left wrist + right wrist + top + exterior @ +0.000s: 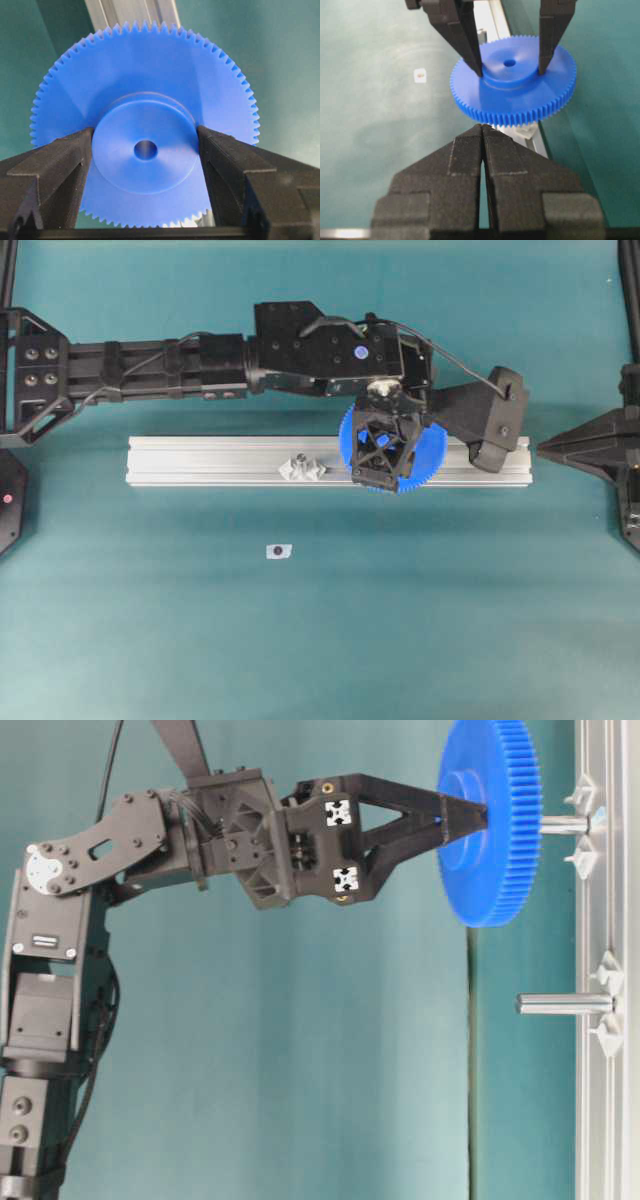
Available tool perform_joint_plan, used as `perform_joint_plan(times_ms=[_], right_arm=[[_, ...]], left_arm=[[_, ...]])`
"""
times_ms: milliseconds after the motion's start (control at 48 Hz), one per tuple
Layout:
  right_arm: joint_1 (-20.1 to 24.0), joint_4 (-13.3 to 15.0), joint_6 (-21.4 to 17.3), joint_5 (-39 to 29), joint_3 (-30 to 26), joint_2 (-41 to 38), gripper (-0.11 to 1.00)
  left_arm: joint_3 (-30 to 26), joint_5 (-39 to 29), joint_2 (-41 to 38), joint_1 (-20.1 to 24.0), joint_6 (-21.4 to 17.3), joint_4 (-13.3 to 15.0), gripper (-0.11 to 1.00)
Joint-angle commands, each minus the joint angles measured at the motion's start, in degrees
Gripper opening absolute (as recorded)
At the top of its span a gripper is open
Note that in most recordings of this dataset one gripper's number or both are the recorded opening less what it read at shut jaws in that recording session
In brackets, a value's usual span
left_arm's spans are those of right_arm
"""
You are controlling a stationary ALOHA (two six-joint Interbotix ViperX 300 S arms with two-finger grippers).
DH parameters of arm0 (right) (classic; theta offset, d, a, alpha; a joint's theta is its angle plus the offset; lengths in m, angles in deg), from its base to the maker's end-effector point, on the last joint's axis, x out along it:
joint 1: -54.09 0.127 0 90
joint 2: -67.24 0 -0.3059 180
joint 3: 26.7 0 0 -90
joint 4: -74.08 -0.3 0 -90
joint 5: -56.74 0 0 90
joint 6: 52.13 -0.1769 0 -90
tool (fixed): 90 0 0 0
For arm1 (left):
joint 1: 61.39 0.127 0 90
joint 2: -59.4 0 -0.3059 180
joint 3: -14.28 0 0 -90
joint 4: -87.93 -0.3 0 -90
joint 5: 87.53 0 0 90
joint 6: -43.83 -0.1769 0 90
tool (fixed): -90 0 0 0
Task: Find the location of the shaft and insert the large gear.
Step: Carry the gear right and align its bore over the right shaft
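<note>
The large gear (145,150) sits clamped by its raised hub between the fingers of the left gripper (145,147), its flat face turned toward the aluminium rail (210,462). The shaft (565,824) lies straight ahead of that gripper, just beyond the gear's far face, its long axis seemingly in line with the centre hole; whether its tip has entered I cannot tell. The coming move is likely a straight push along that axis. The right gripper (482,131) rests pinched together, well back and empty.
</note>
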Motion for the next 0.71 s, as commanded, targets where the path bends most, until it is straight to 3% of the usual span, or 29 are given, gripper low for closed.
perform_joint_plan(times_ms=[0,688], right_arm=[[-0.2,-0.1,-0.5,0.3,-0.6,-0.4,0.0],[-0.2,-0.1,-0.5,0.3,-0.6,-0.4,0.0]], left_arm=[[-1.5,0.2,1.2,0.2,-0.2,-0.1,0.72],[-0.9,0.2,0.7,3.1,-1.9,-0.3,0.72]])
